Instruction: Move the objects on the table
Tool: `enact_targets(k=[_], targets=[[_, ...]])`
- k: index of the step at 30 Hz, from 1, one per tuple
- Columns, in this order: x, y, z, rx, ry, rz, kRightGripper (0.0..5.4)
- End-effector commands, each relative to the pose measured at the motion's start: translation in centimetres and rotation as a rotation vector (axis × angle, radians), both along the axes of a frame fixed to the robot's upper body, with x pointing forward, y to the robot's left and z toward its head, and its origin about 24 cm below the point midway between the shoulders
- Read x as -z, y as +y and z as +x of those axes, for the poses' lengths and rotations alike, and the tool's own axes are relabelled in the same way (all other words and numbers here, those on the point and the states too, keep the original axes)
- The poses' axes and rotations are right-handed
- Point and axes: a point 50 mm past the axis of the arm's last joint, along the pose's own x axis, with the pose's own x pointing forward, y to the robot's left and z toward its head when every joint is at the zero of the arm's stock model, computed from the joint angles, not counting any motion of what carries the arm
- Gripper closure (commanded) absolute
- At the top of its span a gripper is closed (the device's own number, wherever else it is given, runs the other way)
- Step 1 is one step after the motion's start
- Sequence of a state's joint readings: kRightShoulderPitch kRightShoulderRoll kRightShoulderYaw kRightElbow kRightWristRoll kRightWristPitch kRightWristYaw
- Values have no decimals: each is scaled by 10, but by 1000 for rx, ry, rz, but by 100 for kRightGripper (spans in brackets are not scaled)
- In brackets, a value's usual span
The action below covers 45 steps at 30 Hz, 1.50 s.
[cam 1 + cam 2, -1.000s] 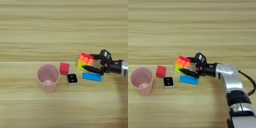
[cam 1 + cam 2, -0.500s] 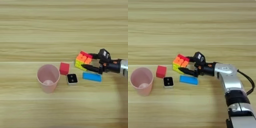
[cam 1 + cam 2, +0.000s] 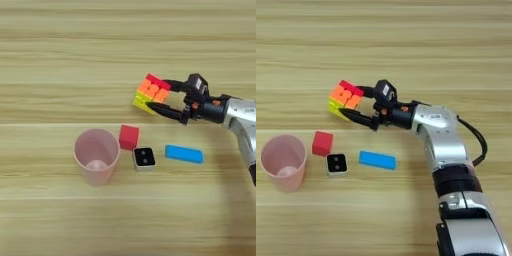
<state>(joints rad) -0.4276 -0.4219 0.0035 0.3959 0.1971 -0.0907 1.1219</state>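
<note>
My right gripper (image 3: pixel 156 96) is shut on the multicoloured puzzle cube (image 3: pixel 151 93), one black finger above it and one below. The cube is tilted and held over the table (image 3: pixel 60 50), up and left of the blue bar. Below it stands the pink cup (image 3: pixel 96 156), upright and open, with the red cube (image 3: pixel 129 136) just to its right. The small white cube (image 3: pixel 144 157) with its two-dot face up lies beside the red cube. The flat blue bar (image 3: pixel 184 154) lies further right. The silver forearm (image 3: pixel 436 122) reaches in from the right.
The arm's lower body (image 3: pixel 461 200) runs down the right side of the right eye view, with a black cable (image 3: pixel 478 142) looping beside it. Bare wood lies on the far half of the table and along the near edge.
The gripper has carried the puzzle cube up and to the left, away from the blue bar. The cup, red cube, white cube and blue bar have stayed put.
</note>
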Motion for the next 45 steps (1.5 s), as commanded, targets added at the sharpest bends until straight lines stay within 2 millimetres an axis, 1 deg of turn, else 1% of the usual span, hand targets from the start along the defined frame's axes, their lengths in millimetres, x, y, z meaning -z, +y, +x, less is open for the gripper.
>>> enact_targets(k=[1,5,21,31,42,43,45], targets=[[-37,14,7,-33,-132,12,209],[-33,21,13,-38,-112,-5,209],[-12,35,37,11,-33,-24,209],[12,36,39,42,31,-41,209],[22,37,38,43,55,-52,209],[23,37,38,43,57,-50,180],[22,38,38,41,55,-42,165]])
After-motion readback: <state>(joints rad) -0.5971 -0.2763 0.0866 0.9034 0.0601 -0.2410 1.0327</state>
